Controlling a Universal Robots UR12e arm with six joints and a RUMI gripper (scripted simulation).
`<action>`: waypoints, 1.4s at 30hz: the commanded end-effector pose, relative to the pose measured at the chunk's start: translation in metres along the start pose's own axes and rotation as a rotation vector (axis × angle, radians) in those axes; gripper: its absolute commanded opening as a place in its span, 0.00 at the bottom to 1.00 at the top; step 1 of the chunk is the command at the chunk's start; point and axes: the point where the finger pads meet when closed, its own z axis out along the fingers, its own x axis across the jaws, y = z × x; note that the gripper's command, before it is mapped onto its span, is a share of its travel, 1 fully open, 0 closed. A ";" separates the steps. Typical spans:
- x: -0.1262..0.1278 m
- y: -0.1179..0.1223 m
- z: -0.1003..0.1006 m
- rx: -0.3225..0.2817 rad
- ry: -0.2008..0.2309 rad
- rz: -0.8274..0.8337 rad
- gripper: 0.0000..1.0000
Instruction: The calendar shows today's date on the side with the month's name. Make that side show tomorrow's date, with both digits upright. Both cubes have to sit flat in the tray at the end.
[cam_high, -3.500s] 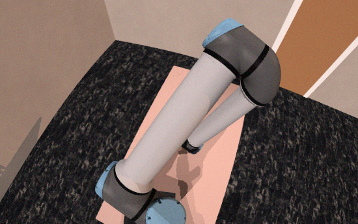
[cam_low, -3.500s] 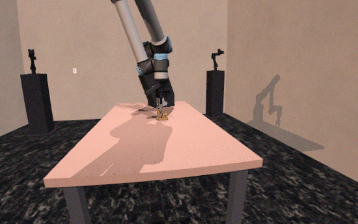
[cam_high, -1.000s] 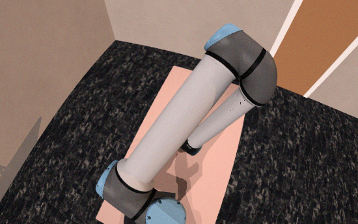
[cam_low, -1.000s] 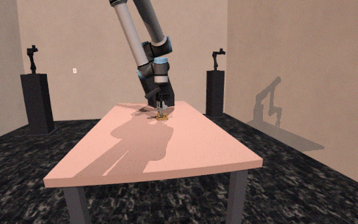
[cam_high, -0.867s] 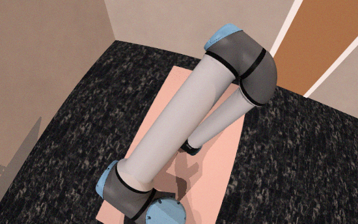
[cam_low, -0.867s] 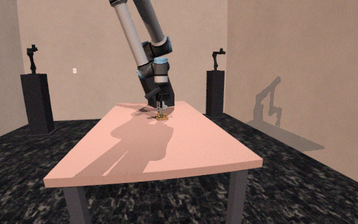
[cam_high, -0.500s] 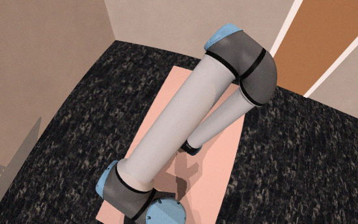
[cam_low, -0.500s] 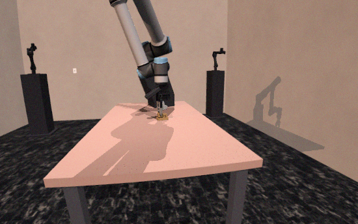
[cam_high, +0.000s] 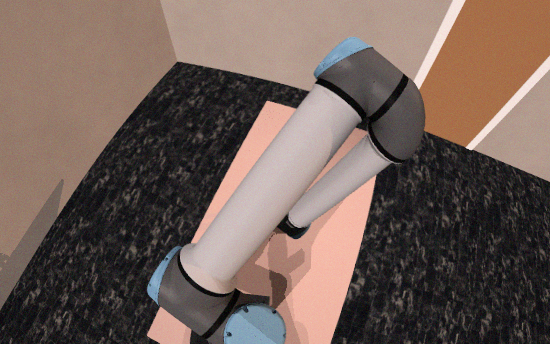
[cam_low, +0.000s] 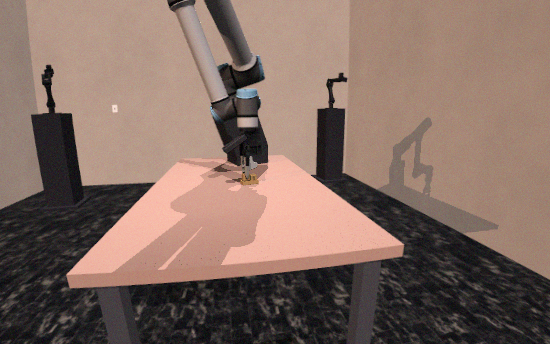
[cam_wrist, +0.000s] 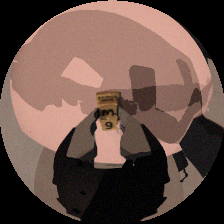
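Observation:
The small wooden calendar tray (cam_low: 250, 183) stands on the table; its strip with dark lettering (cam_wrist: 108, 96) shows in the wrist view. My gripper (cam_low: 246, 176) (cam_wrist: 108, 107) points down at it, with its fingertips close together on both sides of a wooden cube (cam_wrist: 108, 125). The gripper is shut on this cube, whose visible face shows a dark 9 or 6. A dark 3-like digit (cam_wrist: 107, 113) shows just beyond it; which cube bears it is unclear. A second cube (cam_low: 254, 176) seems to stand at the right in the exterior view. The top view hides the calendar behind the arm.
The pink table (cam_high: 340, 260) (cam_low: 310, 220) carries the calendar near the arm's base end. The arm's large shadow falls across the table. Two dark pedestals (cam_low: 59, 160) (cam_low: 330, 145) with small black arms stand on the floor beyond the table's sides.

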 end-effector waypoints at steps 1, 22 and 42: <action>0.000 0.000 0.002 0.000 -0.001 0.000 0.10; 0.000 0.000 0.007 0.000 -0.001 0.000 0.10; 0.000 0.000 0.007 0.000 -0.001 0.000 0.10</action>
